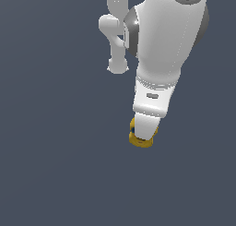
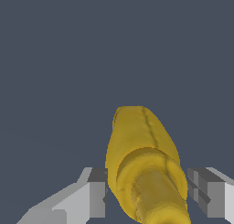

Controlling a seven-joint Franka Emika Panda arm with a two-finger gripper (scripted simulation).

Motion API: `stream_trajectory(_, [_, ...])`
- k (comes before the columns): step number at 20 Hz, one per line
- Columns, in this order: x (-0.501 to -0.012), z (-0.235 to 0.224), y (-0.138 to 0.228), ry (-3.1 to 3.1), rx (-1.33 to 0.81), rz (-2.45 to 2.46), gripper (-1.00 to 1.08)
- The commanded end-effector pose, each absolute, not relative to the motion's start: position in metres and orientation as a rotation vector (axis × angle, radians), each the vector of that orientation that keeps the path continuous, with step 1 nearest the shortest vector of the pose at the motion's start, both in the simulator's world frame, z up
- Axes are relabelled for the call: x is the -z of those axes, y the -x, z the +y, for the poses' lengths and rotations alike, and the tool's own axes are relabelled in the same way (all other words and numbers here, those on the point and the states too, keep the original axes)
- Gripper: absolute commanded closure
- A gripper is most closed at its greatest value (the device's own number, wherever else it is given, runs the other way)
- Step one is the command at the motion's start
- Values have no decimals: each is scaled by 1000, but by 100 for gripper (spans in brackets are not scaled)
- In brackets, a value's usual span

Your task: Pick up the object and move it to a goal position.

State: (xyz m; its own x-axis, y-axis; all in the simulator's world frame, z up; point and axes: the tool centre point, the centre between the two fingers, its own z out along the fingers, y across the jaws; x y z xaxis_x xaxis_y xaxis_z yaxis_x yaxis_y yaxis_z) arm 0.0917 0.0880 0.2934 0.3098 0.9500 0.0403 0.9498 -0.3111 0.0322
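Panda arm (image 1: 161,59) fills the upper middle of the exterior view, white links running down to the bottle; that bottle is the landmark for everything here. Arm sits directly over it and hides most of it.

Grey floor (image 1: 55,165) spreads flat and featureless on all sides of the bottle. No goal marker visible anywhere around it in either view.

Mustard bottle (image 2: 144,168): yellow body, nozzle end pointing toward the wrist camera. In the exterior view only a yellow rim and a sliver of blue label peek out below the wrist (image 1: 140,138). Cannot tell from these views whether it rests on the floor or is already lifted clear.

Gripper (image 2: 148,195): one grey finger (image 2: 93,191) just beside the bottle on one flank, the other finger on the opposite flank. The first looks to meet the yellow surface; the second shows a thin dark gap. Jaws bracket the bottle, but whether they are clamped on it cannot be told.

Progress, as a judgement: approach and alignment look done, grasp is at or near closure. Left to do: confirm the grip, lift, carry to the goal, which lies somewhere out of sight.
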Motion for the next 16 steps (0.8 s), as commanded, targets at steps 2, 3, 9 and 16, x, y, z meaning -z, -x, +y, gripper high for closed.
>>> stream_trajectory(2, [-341, 93, -94, -2445, -124, 1953, 108])
stream_trajectory(3, [-353, 95, -95, -2418, -133, 1985, 108])
stream_trajectory(9, [-420, 102, -95, -2261, -182, 2155, 108])
stream_trajectory(16, [-474, 107, -93, -2124, -220, 2285, 108])
